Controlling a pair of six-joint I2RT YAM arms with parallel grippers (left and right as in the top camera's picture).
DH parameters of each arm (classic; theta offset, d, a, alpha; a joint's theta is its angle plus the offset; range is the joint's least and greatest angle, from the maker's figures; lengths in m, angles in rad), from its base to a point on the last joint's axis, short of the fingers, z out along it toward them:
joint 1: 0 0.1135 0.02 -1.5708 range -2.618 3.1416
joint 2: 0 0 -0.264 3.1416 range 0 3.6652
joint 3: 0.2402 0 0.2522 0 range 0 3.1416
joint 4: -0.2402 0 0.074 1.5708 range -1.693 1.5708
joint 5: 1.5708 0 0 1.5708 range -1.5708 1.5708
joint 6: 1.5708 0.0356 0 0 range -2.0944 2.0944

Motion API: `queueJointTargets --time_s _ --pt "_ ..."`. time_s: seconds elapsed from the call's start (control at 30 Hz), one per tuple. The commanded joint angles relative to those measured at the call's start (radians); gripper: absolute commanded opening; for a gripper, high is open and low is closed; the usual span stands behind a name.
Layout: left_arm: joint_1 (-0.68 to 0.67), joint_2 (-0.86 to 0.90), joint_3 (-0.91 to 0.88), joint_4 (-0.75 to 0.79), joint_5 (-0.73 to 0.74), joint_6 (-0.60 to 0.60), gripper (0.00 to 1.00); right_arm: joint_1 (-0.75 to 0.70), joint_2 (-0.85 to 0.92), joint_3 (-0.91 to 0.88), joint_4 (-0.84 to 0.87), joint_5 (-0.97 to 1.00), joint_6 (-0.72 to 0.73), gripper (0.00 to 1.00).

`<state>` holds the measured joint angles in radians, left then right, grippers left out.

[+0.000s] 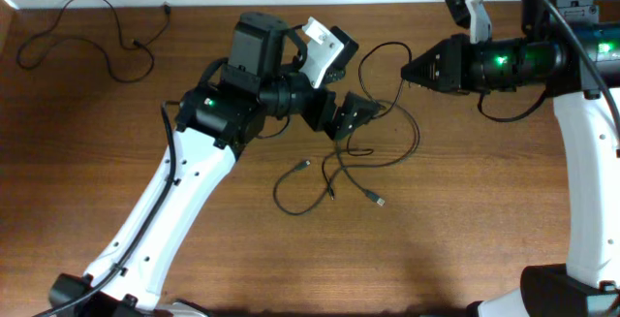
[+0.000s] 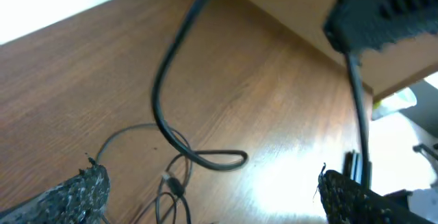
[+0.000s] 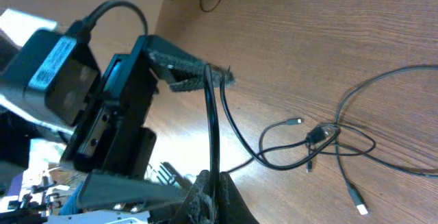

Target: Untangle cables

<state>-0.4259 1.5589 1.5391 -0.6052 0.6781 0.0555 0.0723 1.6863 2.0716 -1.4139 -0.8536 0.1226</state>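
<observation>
Two arms are over the wooden table (image 1: 484,220), and the cables (image 1: 339,162) sit in a loose snarl at mid-table, just below the left gripper (image 1: 354,115). The right gripper (image 1: 406,68) reaches in from the right side, and overhead you can't quite read its tips. The right wrist view settles it: fingers pressed together on one black strand (image 3: 211,135), which rises straight out of the tips. It meets the left arm's finger, then curves down to the knot (image 3: 321,136), where silvery plug ends poke out on the wood.

The left wrist view gives the other half. Its fingertips (image 2: 85,193) stand spread wide at the bottom corners, closed on nothing, and a dark cord (image 2: 159,94) sweeps down between them into a loop.

Overhead catches a lone cable (image 1: 124,41) near the far left corner, well apart from the snarl. The right wrist view shows it only as a small squiggle at the top edge, and the left wrist view misses it.
</observation>
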Motion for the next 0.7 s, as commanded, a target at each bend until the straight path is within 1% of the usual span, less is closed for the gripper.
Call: queueJointTargets --time_s 0.0,0.1,0.2,0.33,0.57,0.63,0.67 --pt "0.003 0.042 0.006 0.053 -0.039 -0.088 0.99 -0.007 0.005 -0.007 -0.002 -0.039 -0.014 0.04" --pt "0.003 0.065 0.006 0.108 -0.039 -0.137 0.99 -0.007 0.005 -0.007 -0.004 -0.056 -0.015 0.04" --pt "0.001 0.090 0.006 0.116 -0.039 -0.138 0.95 -0.007 0.005 -0.007 0.000 -0.056 -0.014 0.04" --pt "-0.022 0.149 0.006 0.140 -0.039 -0.182 0.95 -0.007 0.005 -0.007 0.008 -0.060 -0.014 0.04" --pt "-0.032 0.195 0.006 0.153 -0.029 -0.187 0.94 -0.008 0.005 -0.007 0.028 -0.056 -0.013 0.04" --pt "-0.040 0.197 0.006 0.153 -0.035 -0.186 0.91 -0.008 0.005 -0.007 0.037 -0.056 -0.010 0.04" --pt "-0.046 0.199 0.006 0.152 -0.067 -0.186 0.89 -0.008 0.005 -0.007 0.039 -0.056 -0.010 0.04"
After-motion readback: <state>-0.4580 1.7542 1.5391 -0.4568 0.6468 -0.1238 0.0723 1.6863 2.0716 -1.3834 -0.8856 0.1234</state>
